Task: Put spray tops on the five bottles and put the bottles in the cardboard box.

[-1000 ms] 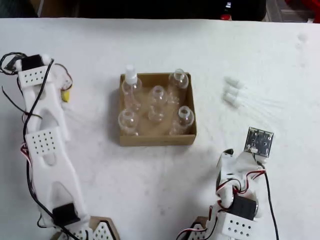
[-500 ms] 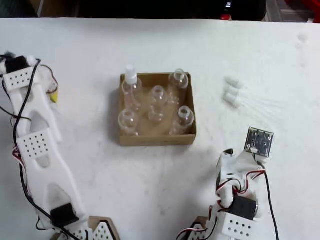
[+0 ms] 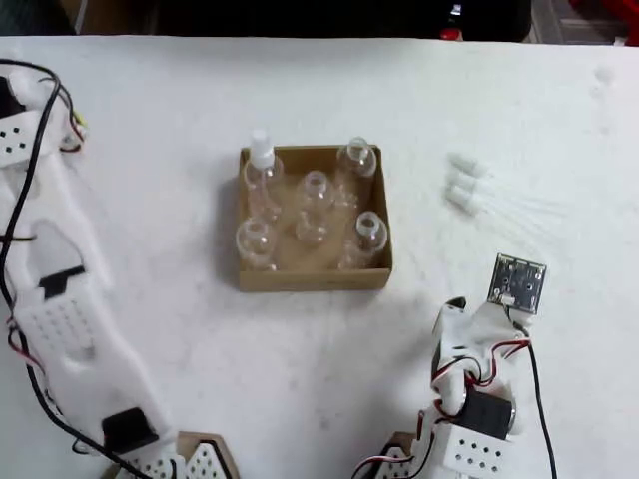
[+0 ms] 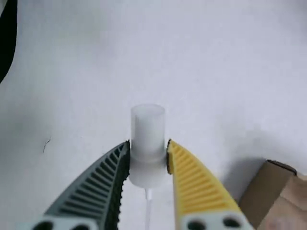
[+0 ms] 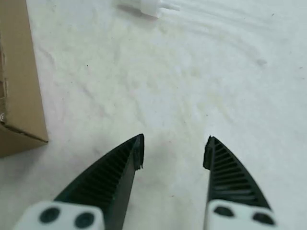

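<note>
A cardboard box (image 3: 315,276) sits mid-table with several clear bottles in it; the far-left bottle (image 3: 263,180) wears a white spray top, the others stand uncapped. Three loose spray tops (image 3: 465,183) lie to the right of the box. My left gripper (image 4: 147,158) is shut on a white spray top (image 4: 147,152), its thin tube hanging below; that arm (image 3: 40,200) stands at the table's far left edge. My right gripper (image 5: 172,153) is open, low over bare table near the front, with the box's corner (image 5: 19,96) to one side and a spray top (image 5: 146,8) beyond.
The white table (image 3: 200,100) has free room around the box. The right arm's body (image 3: 479,399) rests at the front right. A box corner (image 4: 273,191) shows at the edge of the left wrist view.
The left arm has swung further left and back, away from the box, carrying the spray top. The right arm has not moved.
</note>
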Controlling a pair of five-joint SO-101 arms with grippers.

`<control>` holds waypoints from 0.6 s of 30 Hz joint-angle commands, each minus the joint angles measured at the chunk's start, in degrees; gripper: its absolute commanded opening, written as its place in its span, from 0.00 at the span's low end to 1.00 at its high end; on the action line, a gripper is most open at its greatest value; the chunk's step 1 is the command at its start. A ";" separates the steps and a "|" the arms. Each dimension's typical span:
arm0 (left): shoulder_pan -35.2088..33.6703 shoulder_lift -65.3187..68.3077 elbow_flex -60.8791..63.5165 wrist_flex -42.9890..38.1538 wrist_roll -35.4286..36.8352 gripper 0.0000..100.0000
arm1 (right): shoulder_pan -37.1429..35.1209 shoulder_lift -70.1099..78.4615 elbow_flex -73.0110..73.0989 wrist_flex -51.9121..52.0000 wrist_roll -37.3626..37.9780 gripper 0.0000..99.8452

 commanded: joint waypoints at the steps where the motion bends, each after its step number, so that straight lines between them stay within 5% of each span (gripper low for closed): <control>1: 3.91 -21.05 17.67 0.79 -2.81 0.02 | 0.04 -0.22 0.44 0.48 -0.09 0.18; 18: 13.49 -65.63 62.24 -17.93 -3.16 0.02 | 1.10 -0.22 0.44 0.48 -0.09 0.18</control>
